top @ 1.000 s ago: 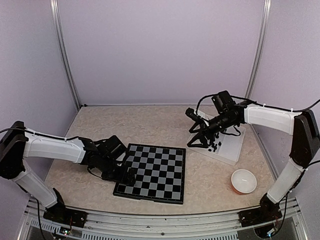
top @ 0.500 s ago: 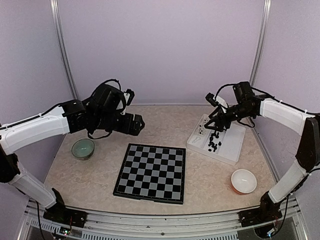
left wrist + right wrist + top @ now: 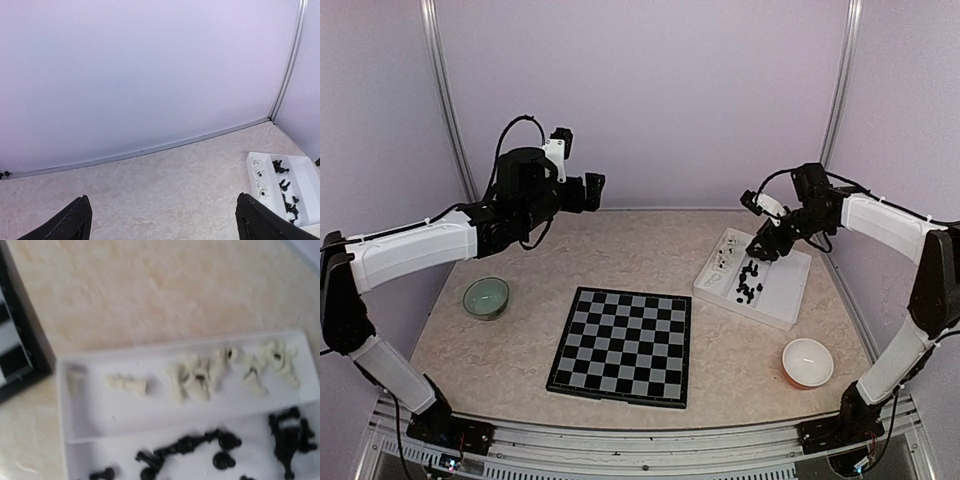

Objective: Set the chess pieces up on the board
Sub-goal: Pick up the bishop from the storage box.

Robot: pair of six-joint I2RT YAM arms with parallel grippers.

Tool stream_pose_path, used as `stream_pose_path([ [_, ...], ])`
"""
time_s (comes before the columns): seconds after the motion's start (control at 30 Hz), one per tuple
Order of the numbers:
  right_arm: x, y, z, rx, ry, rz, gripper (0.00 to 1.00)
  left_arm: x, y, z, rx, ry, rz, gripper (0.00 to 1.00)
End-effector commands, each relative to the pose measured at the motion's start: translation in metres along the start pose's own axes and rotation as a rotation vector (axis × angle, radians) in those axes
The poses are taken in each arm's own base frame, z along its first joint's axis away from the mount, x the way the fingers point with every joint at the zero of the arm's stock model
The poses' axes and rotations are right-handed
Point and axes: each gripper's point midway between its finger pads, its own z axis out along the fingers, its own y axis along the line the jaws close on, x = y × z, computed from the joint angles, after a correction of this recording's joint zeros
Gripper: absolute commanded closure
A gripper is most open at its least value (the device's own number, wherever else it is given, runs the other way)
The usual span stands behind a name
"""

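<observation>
The left gripper [image 3: 594, 190] hangs wide and empty near the table's [image 3: 650, 250] far edge. The right gripper [image 3: 760, 252], its opening unclear, hovers over chess pieces [image 3: 748, 285] in the tray [image 3: 786, 292].

My left gripper [image 3: 597, 192] is raised high at the far left, well apart from the board [image 3: 623, 345]. My right gripper [image 3: 758, 254] points down over the white tray [image 3: 783, 291], well above the black chess pieces [image 3: 748, 283]. A green bowl [image 3: 485, 297] lies left of the board, an orange bowl [image 3: 807, 362] to its right.
</observation>
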Motion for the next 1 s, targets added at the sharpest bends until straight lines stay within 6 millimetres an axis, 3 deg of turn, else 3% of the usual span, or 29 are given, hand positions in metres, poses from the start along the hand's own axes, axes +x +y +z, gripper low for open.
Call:
stream_pose_path([
  [0.0,0.036,-0.01,0.016,0.017,0.151,-0.009,0.37,0.027,0.021,0.001,-0.069,-0.001,-0.027,0.01],
  [0.07,0.042,-0.019,0.024,0.034,0.189,-0.001,0.42,0.019,0.046,-0.01,-0.225,-0.045,-0.024,0.01],
  [0.13,0.045,-0.032,0.032,0.059,0.222,0.014,0.47,0.025,0.056,-0.012,-0.324,-0.021,0.067,0.01],
  [0.2,0.049,-0.046,0.043,0.057,0.242,0.044,0.51,0.032,0.042,-0.011,-0.364,-0.014,0.231,0.01],
  [0.27,0.053,-0.058,0.053,0.05,0.249,0.089,0.53,0.046,0.032,-0.017,-0.357,-0.018,0.265,0.01],
  [0.37,0.061,-0.072,0.067,0.038,0.258,0.156,0.54,0.052,0.007,-0.018,-0.285,0.013,0.317,0.01],
  [0.57,0.076,-0.075,0.091,-0.024,0.304,0.219,0.53,0.077,-0.044,0.007,-0.001,0.198,0.262,0.22],
  [0.8,0.084,-0.072,0.099,-0.049,0.324,0.244,0.55,0.081,-0.05,0.01,0.111,0.255,0.164,0.28],
  [0.97,0.091,-0.07,0.103,-0.06,0.35,0.254,0.65,0.081,-0.045,0.011,0.093,0.253,0.164,0.27],
])
